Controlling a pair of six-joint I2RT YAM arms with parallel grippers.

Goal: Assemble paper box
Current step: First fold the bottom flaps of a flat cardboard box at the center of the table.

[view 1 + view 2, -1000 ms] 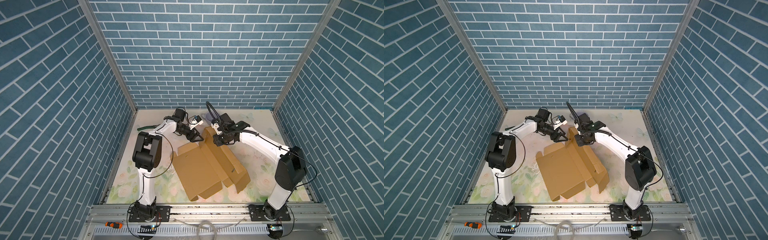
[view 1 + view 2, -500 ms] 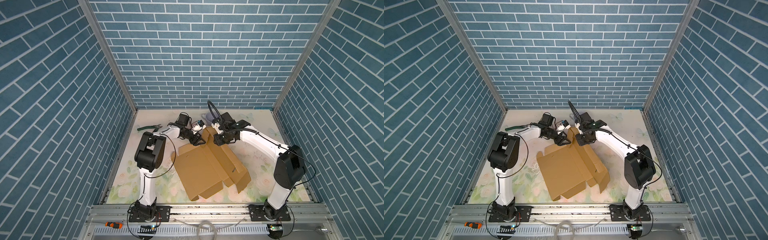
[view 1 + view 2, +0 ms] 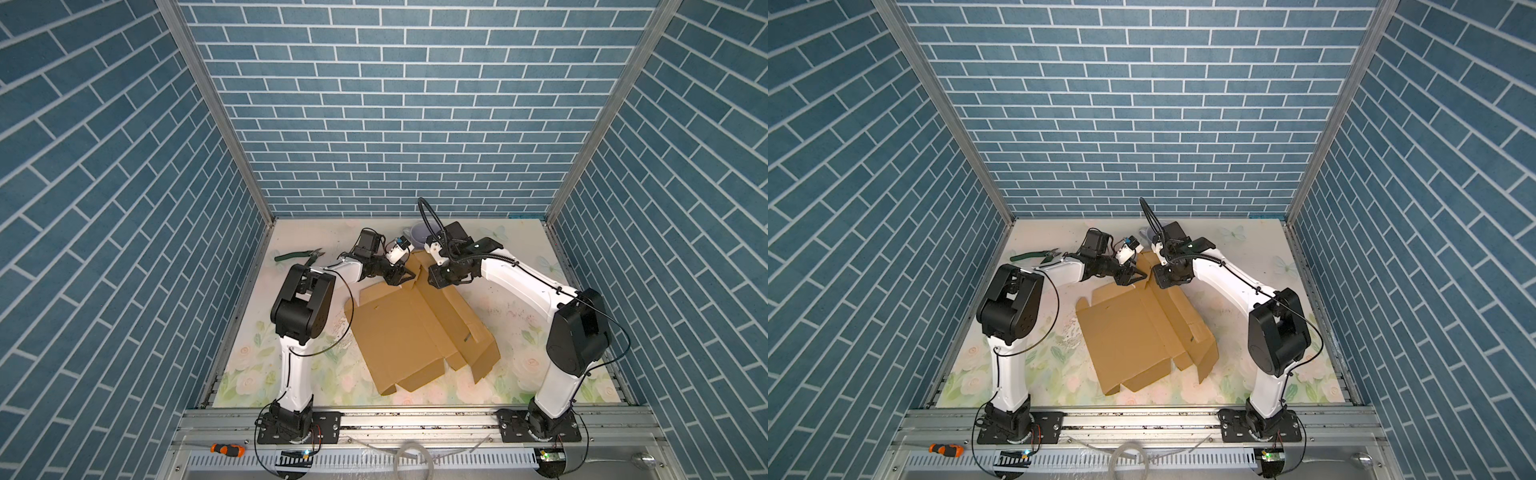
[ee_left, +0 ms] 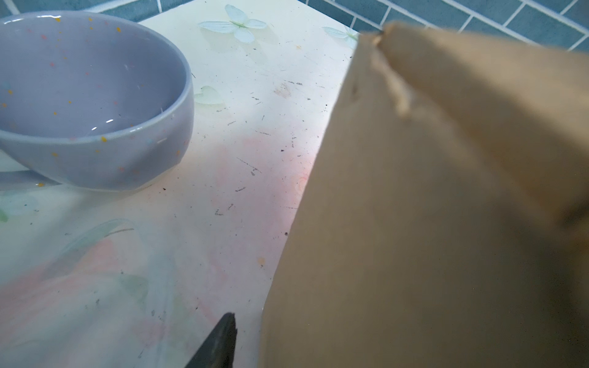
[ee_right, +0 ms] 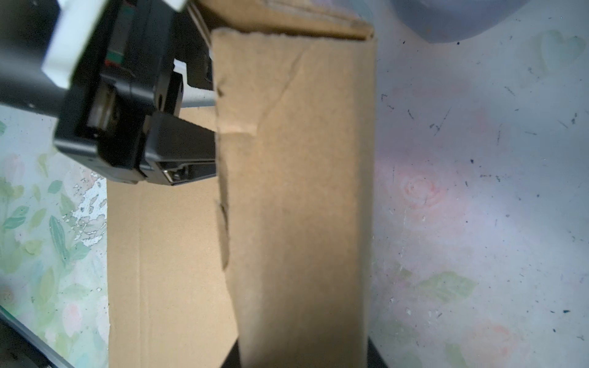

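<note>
While most of the paper box lies flat on the floral surface between the two arms – plain brown corrugated sheet, creases and cut tabs showing, a couple of near flaps curling up – its far end is folded up into a raised panel. The left arm reaches in low from its side, and the left jaws are spread. From the right wrist camera, one finger runs in behind the panel's edge, and I can't tell whether it's touching. The right arm bends in from the opposite side, wrist tipped down, and the right jaws straddle the raised panel – only dark slivers show either side of the cardboard at the frame edge. The left wrist camera gets mostly blurry cardboard, plus one dark fingertip and a lilac speckled cup cut off at the frame edge. In the top right view the cup is mostly hidden behind the arms.
</note>
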